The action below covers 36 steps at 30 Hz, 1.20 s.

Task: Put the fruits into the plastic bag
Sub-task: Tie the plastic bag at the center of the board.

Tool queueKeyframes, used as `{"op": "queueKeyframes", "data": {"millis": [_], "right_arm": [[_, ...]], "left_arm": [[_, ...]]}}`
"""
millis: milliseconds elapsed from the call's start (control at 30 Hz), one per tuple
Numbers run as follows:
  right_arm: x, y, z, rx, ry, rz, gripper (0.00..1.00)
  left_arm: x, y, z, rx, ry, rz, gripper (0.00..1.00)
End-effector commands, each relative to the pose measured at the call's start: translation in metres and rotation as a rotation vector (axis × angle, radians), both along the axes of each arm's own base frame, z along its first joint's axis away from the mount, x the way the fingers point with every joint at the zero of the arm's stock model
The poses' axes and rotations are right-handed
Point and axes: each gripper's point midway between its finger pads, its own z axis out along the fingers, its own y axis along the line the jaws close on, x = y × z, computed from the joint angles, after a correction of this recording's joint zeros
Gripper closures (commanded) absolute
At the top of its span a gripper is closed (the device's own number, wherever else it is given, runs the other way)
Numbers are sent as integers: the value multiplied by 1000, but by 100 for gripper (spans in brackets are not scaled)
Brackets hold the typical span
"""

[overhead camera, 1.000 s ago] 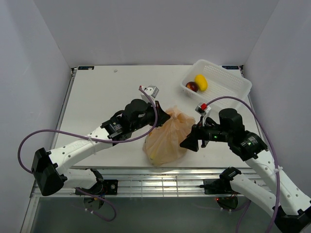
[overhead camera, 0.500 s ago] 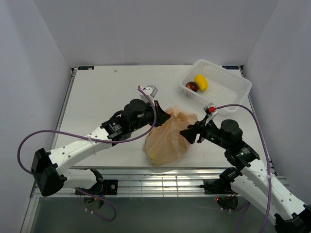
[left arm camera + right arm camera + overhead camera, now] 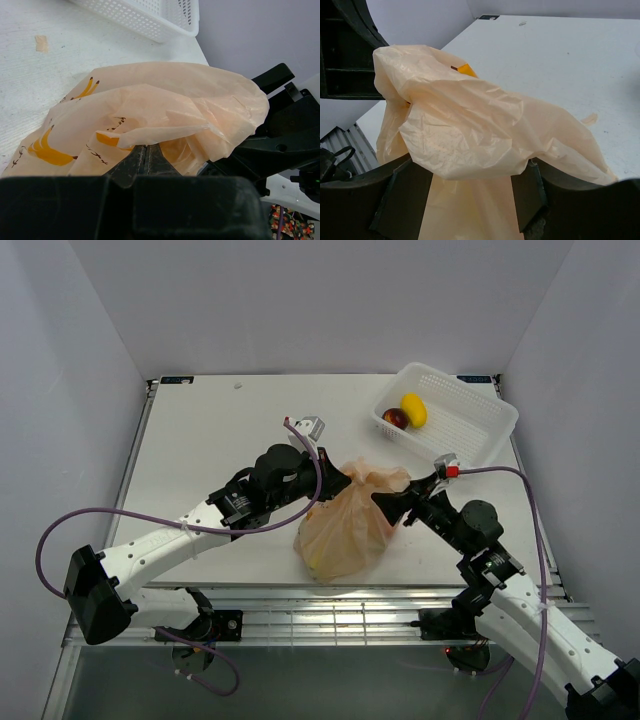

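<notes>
The peach-orange plastic bag (image 3: 342,525) printed with yellow bananas stands crumpled at the table's front middle. My left gripper (image 3: 337,480) is shut on the bag's upper left edge; in the left wrist view (image 3: 145,152) the jaws are closed with film (image 3: 150,107) pinched between them. My right gripper (image 3: 386,503) is at the bag's upper right, open; in the right wrist view (image 3: 467,195) bag film (image 3: 465,125) hangs between the spread fingers (image 3: 526,192). A yellow fruit (image 3: 413,408) and a dark-red fruit (image 3: 395,418) lie in the white basket. What the bag holds is hidden.
The white lattice basket (image 3: 470,405) stands at the back right, near the table's right edge; its corner also shows in the left wrist view (image 3: 150,20). A small grey camera mount sits on the left gripper. White walls enclose the table on three sides.
My right gripper has moved level toward the back of the table, to the bag's upper right edge. The left arm has held still on the bag.
</notes>
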Motion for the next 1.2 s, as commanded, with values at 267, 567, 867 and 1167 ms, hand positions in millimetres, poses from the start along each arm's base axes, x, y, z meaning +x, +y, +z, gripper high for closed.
{"op": "queueKeyframes", "data": {"millis": [267,567,867,1167], "right_arm": [[4,-2,45,123,-186,-28,36],[0,4,50,131,-204,15,64],[0,0,30,73,-76,-9,92],[-25,-9,-18,-89,245,14,92]], "left_arm": [[-4,-2,2,-30,22,-17,100],[-3,-1,3,-42,27,-9,100],[0,7,0,-27,44,45,100],[10,58,-5,66,54,223,100]]}}
